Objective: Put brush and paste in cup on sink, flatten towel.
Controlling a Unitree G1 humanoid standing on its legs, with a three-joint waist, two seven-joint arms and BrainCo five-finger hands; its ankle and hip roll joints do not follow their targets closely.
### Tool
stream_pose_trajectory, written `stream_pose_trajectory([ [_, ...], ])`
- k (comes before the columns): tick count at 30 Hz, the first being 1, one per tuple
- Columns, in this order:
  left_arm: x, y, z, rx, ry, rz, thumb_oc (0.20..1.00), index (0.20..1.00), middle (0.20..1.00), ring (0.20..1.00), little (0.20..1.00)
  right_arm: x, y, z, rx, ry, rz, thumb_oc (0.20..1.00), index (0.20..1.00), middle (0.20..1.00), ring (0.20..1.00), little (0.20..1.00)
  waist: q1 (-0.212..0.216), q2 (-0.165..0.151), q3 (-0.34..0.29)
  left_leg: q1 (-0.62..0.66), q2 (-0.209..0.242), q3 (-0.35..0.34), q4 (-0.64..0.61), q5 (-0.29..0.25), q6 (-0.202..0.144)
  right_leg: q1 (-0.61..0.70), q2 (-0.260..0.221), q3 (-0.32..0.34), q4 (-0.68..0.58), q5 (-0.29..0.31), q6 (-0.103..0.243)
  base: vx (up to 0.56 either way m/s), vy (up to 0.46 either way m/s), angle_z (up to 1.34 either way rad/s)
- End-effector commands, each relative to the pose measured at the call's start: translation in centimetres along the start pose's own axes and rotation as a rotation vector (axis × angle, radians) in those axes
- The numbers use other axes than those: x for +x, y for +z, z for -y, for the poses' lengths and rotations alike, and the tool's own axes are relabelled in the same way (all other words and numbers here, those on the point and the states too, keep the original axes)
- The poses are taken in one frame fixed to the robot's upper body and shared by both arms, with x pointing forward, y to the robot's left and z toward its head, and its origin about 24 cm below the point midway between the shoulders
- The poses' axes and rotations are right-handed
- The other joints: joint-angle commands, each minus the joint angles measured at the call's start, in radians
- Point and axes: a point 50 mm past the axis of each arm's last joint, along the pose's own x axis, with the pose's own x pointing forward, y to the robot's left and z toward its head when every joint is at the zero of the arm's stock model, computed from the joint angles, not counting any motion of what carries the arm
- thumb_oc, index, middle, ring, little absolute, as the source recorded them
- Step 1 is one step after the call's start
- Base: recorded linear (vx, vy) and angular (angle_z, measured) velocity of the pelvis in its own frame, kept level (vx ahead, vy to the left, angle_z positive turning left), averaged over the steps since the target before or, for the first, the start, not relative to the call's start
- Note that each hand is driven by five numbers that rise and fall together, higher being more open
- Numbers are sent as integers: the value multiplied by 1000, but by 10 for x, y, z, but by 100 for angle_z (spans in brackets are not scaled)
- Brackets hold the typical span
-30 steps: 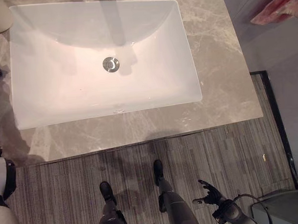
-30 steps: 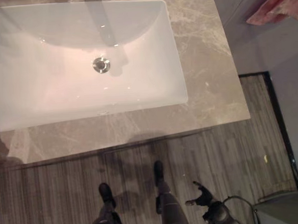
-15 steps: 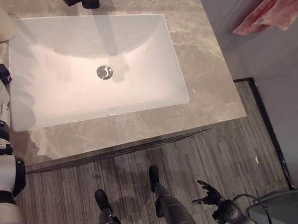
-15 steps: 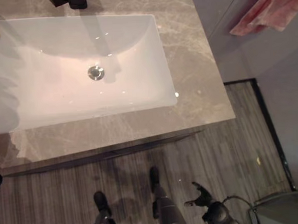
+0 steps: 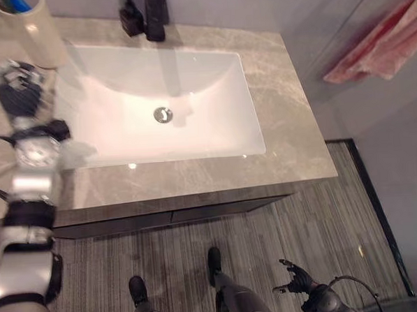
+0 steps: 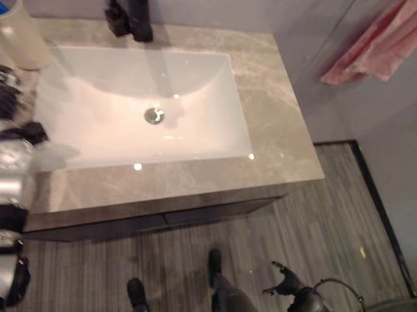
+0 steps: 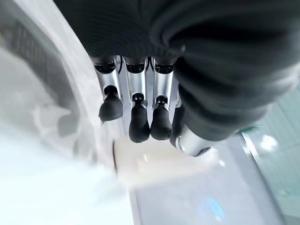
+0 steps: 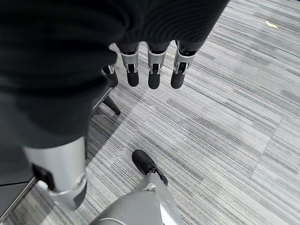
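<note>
On the table [image 5: 291, 124] a white sink [image 5: 212, 93] lies, with the cup [image 5: 38, 32] at its far left corner holding something blue. A pink towel [image 5: 381, 42] hangs bunched at the right. The left hand [image 5: 19, 85] hovers near the cup, fingers relaxed and empty; the right hand [image 5: 295, 277] hangs low over the floor, likewise slack.

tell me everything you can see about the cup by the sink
The cup is a tall, cream-coloured tumbler, matte like plastic or ceramic, standing upright on the grey marbled counter at the sink's back left corner, left of the black tap. Its open top holds something blue, too cut off to identify. The left hand is raised just in front of it, not visibly touching it.
</note>
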Motion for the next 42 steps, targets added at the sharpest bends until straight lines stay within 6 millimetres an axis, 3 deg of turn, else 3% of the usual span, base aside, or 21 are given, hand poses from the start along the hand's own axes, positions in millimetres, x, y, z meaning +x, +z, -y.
stream_pose_trajectory([
  [1, -27, 1, 0, -111, -66, 63, 200, 200, 200, 200, 200, -5, -22, 11, 2, -61, -97, 1000, 1000, 1000, 1000, 1000, 32, 35, -13, 13, -37, -80, 5, -14, 52, 89, -86, -49, -2, 8, 112, 26, 40, 20],
  [2, -28, 0, -1, -110, -64, 61, 200, 200, 200, 200, 200, -5, -22, 11, -1, -59, -98, 1000, 1000, 1000, 1000, 1000, 29, 35, -16, 9, -38, -80, 5, -10, 52, 85, -87, -48, -2, 11, 111, 88, 114, 14],
  [3, -59, -4, -7, -116, -210, 38, 200, 200, 200, 200, 200, -10, -34, 14, 30, -82, -149, 1000, 1000, 1000, 1000, 1000, 37, 55, -33, 48, -51, -79, 5, -28, 61, 124, -97, -51, -2, 10, 114, 52, 112, 16],
  [5, -89, -5, -19, -98, -404, -20, 247, 247, 247, 247, 247, -18, -51, 21, 36, -101, -210, 1000, 1000, 1000, 1000, 1000, 42, 80, -62, 95, -77, -74, 5, -50, 78, 163, -115, -46, 3, 18, 120, 88, 196, 18],
  [6, -98, -5, -22, -84, -475, -37, 467, 467, 467, 467, 467, -20, -55, 22, 49, -109, -225, 1000, 1000, 1000, 1000, 1000, 44, 86, -68, 108, -88, -73, 5, -54, 85, 172, -124, -45, 10, 22, 122, 60, 200, 24],
  [7, -105, -6, -25, -96, -510, -61, 504, 504, 504, 504, 504, -21, -58, 23, 65, -118, -238, 1000, 1000, 1000, 1000, 1000, 47, 95, -74, 120, -99, -75, 5, -59, 91, 176, -133, -43, 24, 26, 125, 16, 160, 26],
  [8, -111, -6, -29, -95, -547, -82, 661, 661, 661, 661, 661, -23, -60, 25, 66, -120, -240, 1000, 1000, 1000, 1000, 1000, 47, 100, -78, 131, -108, -74, 5, -64, 96, 183, -142, -41, 35, 29, 128, 27, 156, 14],
  [9, -117, -7, -32, -83, -580, -107, 1000, 1000, 1000, 1000, 1000, -26, -66, 22, 76, -119, -263, 1000, 1000, 1000, 1000, 1000, 48, 104, -83, 143, -118, -74, 5, -70, 101, 190, -152, -41, 44, 31, 133, 12, 103, 2],
  [13, -128, -13, -40, -81, -577, -164, 1000, 1000, 1000, 1000, 1000, -32, -79, 15, 105, -120, -331, 1000, 1000, 1000, 1000, 1000, 50, 110, -98, 159, -159, -87, 5, -87, 123, 210, -197, -46, 68, 82, 150, 6, 159, 2],
  [18, -133, -22, -46, -82, -530, -215, 1000, 1000, 1000, 1000, 1000, -30, -79, 12, 97, -113, -348, 1000, 1000, 1000, 1000, 1000, 54, 115, -108, 157, -203, -90, 5, -105, 149, 183, -241, -59, 114, 162, 163, -29, 149, 8],
  [21, -132, -22, -45, -84, -523, -215, 1000, 1000, 1000, 1000, 1000, -28, -77, 8, 97, -102, -350, 1000, 1000, 1000, 1000, 1000, 69, 135, -89, 169, -204, -68, 5, -114, 162, 142, -249, -150, 228, 127, 151, -32, 200, -5],
  [23, -132, -24, -41, -90, -525, -219, 1000, 1000, 1000, 1000, 1000, -26, -73, 4, 96, -84, -336, 1000, 1000, 1000, 1000, 1000, 48, 150, -68, 188, -202, -69, 5, -122, 166, 105, -191, -149, 302, 63, 133, 3, 163, -36],
  [24, -132, -24, -41, -90, -525, -219, 1000, 1000, 1000, 1000, 1000, -26, -73, 4, 96, -84, -335, 1000, 1000, 1000, 1000, 1000, 49, 149, -69, 185, -202, -68, 5, -120, 165, 102, -191, -148, 302, 64, 132, 24, 150, -11],
  [25, -132, -28, -38, -99, -525, -232, 1000, 1000, 1000, 1000, 1000, -26, -71, 1, 93, -68, -326, 1000, 1000, 1000, 1000, 1000, 28, 159, -54, 194, -202, -67, 5, -117, 170, 34, -83, -108, 330, -11, 97, 22, 127, -3],
  [27, -132, -28, -39, -96, -520, -230, 1000, 1000, 1000, 1000, 1000, -26, -72, -2, 84, -57, -330, 1000, 1000, 1000, 1000, 1000, 34, 159, -49, 203, -207, -57, 5, -123, 173, 34, -84, -149, 322, -23, 91, 52, 81, -8],
  [28, -132, -28, -34, -107, -519, -229, 1000, 1000, 1000, 1000, 1000, -30, -76, -8, 72, -35, -343, 1000, 1000, 1000, 1000, 1000, 34, 157, -57, 206, -214, -45, 5, -129, 172, 40, -70, -209, 279, -46, 67, 100, -3, -5],
  [34, -136, -34, -15, -181, -538, -251, 1000, 1000, 1000, 1000, 1000, -39, -89, -13, 65, -18, -391, 1000, 1000, 1000, 1000, 1000, 1, 159, -69, 238, -209, -55, 5, -142, 161, 80, -4, -177, 208, -69, 52, 167, -86, 3],
  [36, -132, -31, -9, -233, -523, -238, 1000, 1000, 1000, 1000, 1000, -39, -90, 4, 72, -72, -386, 1000, 1000, 1000, 1000, 1000, 10, 151, -72, 193, -170, -31, 210, -159, 120, 161, 27, -171, 161, -115, 10, 280, -272, -10],
  [39, -131, -29, 0, -274, -526, -226, 1000, 1000, 1000, 1000, 1000, -38, -90, 18, 84, -119, -378, 1000, 1000, 1000, 1000, 1000, 22, 136, -41, 100, -130, -49, 414, -103, 78, 189, 24, -175, 163, -134, -20, 24, -126, -20],
  [40, -131, -29, 3, -282, -530, -225, 1000, 1000, 1000, 1000, 1000, -39, -91, 23, 105, -148, -387, 1000, 1000, 1000, 1000, 1000, 26, 131, -35, 67, -124, -62, 444, -77, 68, 193, 19, -179, 162, -139, -22, 24, -55, -14],
  [42, -130, -30, 5, -285, -528, -224, 1000, 1000, 1000, 1000, 1000, -42, -95, 25, 138, -171, -399, 1000, 1000, 1000, 1000, 1000, 23, 127, -36, 35, -106, -48, 380, -92, 79, 214, 7, -181, 148, -146, -12, 100, 32, 1],
])
